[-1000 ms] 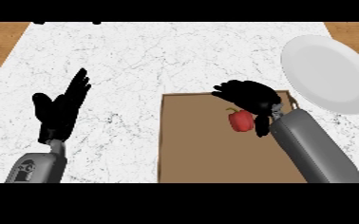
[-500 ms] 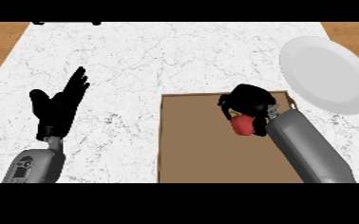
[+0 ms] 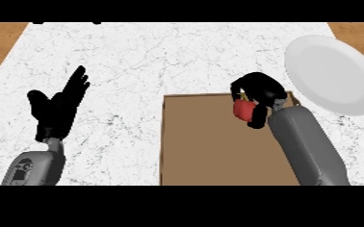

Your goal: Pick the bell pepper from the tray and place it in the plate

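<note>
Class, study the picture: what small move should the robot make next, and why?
Probably carry the pepper right and up toward the plate. The right hand is curled round it above the tray, and the plate sits just beyond the tray's right corner.

I see a white marble counter top [image 3: 171, 57] with grey veining filling most of the view, and strips of brown wood surface [image 3: 10, 34] at its far left and right corners.

The right hand [image 3: 260, 94] hides much of the bell pepper [image 3: 244, 109]
</note>
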